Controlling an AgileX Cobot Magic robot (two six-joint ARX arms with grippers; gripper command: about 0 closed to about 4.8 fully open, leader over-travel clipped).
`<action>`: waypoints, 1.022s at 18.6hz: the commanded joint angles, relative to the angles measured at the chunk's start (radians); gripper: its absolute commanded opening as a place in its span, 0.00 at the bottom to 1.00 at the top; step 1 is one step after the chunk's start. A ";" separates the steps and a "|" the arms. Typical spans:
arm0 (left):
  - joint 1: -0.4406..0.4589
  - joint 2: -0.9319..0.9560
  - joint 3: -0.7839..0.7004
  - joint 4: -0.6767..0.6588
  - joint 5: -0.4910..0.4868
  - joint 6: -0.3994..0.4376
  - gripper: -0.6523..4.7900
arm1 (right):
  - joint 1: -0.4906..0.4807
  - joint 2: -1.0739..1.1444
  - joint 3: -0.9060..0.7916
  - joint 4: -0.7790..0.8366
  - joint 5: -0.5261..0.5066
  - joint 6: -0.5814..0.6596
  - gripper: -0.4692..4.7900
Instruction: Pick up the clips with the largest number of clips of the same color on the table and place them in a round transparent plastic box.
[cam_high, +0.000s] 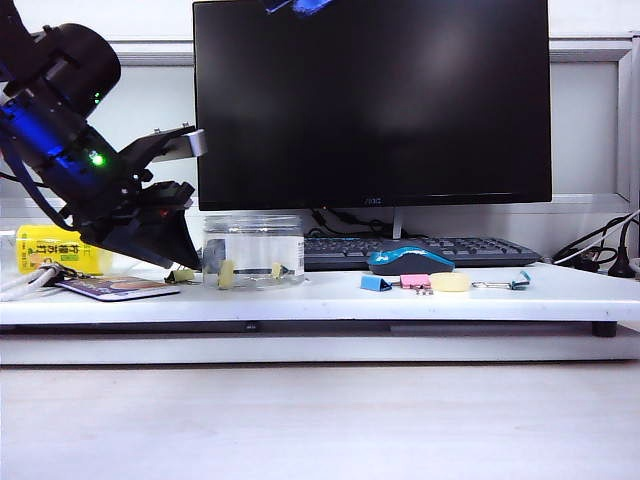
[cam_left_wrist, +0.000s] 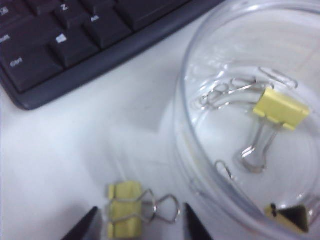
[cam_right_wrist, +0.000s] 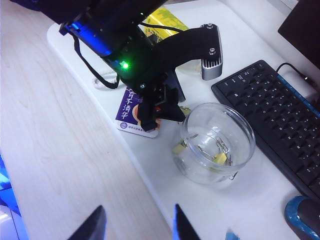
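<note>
A: Exterior view, from the left: the left gripper (cam_high: 183, 262) angles down to the worktop (cam_high: 330, 297) just left of the round transparent plastic box (cam_high: 254, 250), with a yellow clip (cam_high: 182, 275) at its tip. Two pale clips show through the box wall. Further right lie a blue clip (cam_high: 376, 283), a pink clip (cam_high: 414, 282) and a teal clip (cam_high: 518, 281) in front of the keyboard (cam_high: 420, 250).

B: The left wrist view adds what that hides: the jaws stand released, one fingertip (cam_left_wrist: 85, 227) on each side of the clip, neither touching it. The clip lies on the worktop just outside the box; another yellow clip (cam_left_wrist: 281, 109) rests inside.

A: The right wrist view looks down from above on the left arm, box and keyboard. The right gripper (cam_right_wrist: 135, 225) hangs over the worktop's front edge, jaws parted and holding nothing. It does not appear in the exterior view.
</note>
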 joint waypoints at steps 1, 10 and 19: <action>-0.002 0.008 0.004 0.041 0.005 -0.026 0.46 | 0.000 -0.002 0.005 0.014 0.005 -0.002 0.43; -0.002 0.031 0.004 0.055 0.005 -0.026 0.21 | 0.000 -0.002 0.005 0.012 0.008 -0.002 0.43; -0.002 0.021 0.005 0.035 0.009 -0.048 0.31 | 0.000 -0.002 0.005 -0.006 0.008 -0.002 0.43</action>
